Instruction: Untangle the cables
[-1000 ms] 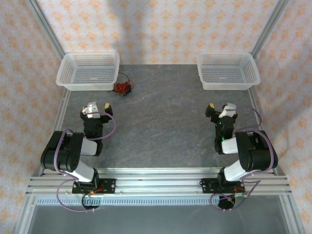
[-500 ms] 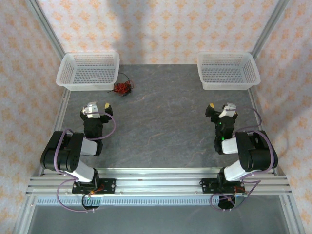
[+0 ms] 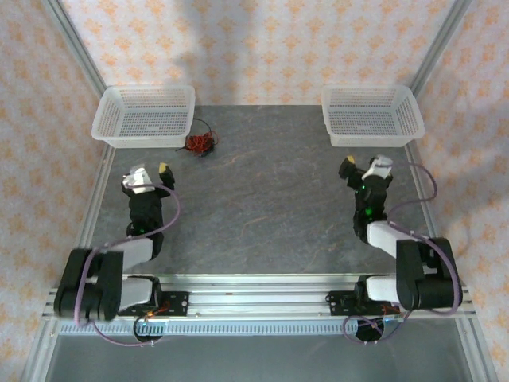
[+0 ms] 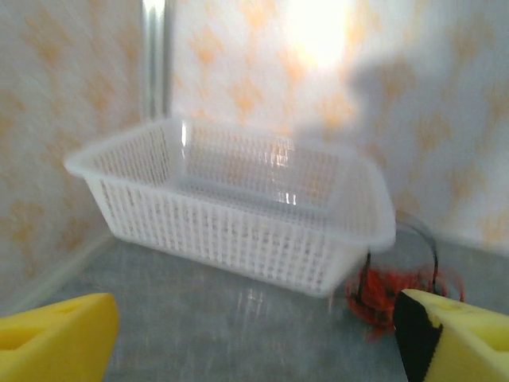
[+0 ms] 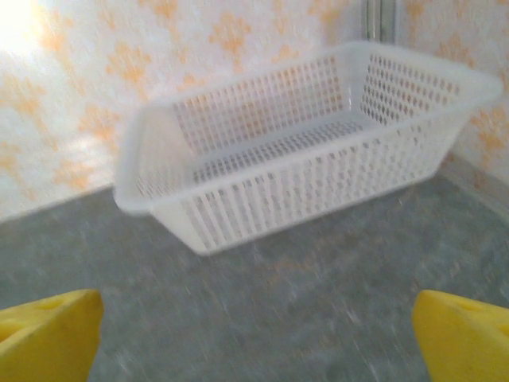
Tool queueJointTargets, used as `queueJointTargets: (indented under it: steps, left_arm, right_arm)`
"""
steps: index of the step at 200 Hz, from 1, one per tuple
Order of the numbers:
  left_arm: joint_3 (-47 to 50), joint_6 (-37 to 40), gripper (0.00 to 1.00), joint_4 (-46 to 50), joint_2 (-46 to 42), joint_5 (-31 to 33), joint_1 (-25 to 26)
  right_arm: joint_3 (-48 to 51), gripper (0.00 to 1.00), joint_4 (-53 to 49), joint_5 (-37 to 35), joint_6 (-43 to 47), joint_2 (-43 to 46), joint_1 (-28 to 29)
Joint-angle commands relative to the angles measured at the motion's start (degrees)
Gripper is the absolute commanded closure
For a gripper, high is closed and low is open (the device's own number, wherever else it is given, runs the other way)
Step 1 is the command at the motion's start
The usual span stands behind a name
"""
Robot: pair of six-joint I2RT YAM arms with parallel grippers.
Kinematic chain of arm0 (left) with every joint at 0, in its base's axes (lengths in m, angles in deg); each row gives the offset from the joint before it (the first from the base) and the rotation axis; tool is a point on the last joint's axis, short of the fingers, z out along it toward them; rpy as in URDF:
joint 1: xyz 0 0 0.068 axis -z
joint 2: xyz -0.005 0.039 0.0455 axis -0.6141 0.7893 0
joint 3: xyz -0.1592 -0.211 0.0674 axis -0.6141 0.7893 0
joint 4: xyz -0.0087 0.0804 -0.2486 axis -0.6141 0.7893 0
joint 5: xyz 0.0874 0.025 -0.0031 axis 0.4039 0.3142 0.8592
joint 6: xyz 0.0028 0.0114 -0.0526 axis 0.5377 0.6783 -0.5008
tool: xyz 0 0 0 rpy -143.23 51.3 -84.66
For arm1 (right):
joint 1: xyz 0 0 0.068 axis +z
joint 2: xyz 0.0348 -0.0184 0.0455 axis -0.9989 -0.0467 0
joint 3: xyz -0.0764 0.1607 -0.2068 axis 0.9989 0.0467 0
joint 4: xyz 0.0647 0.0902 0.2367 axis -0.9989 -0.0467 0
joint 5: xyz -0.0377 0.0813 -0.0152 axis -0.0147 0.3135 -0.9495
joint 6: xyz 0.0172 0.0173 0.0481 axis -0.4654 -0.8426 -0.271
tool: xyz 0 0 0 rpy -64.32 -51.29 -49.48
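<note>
The cables [image 3: 200, 142] lie as a small red and black tangle on the dark table, just right of the left basket's near corner; in the left wrist view the cables [image 4: 394, 286] show beside that basket, partly behind my right fingertip. My left gripper [image 3: 149, 172] is open and empty, well short of the tangle and to its left. My right gripper [image 3: 364, 165] is open and empty too, in front of the right basket. Yellow fingertips [image 4: 56, 338] frame the left wrist view, and yellow fingertips [image 5: 461, 334] frame the right wrist view.
A white mesh basket [image 3: 145, 116] stands at the back left, also seen as the basket [image 4: 238, 211] ahead of the left gripper. A second white basket [image 3: 371, 114] stands at the back right, the basket [image 5: 294, 159] close ahead of the right gripper. Patterned walls and metal posts ring the table.
Both arms have stretched forward toward the baskets: the left gripper moved up and slightly left, the right gripper moved up toward the right basket. The cables have not moved.
</note>
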Motion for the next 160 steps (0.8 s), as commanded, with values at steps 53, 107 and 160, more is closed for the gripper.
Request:
queueJointTargets:
  steps: [53, 107, 160]
  left_arm:
    - [-17.6, -23.5, 0.13, 43.7, -9.8, 0.8, -0.2]
    - [-27.4, -27.3, 0.12, 58.4, -3.3, -1.8, 9.2]
    - [-37.6, -38.5, 0.11, 57.6, 17.7, -1.0, 18.4]
  right_arm:
    - [-28.1, 0.13, -42.5, 20.6, -22.3, -10.2, 8.4]
    - [-40.3, 0.19, -39.3, 26.0, -28.2, -23.4, 19.4]
    - [-36.0, 0.20, -42.1, 21.7, -25.6, -17.8, 19.5]
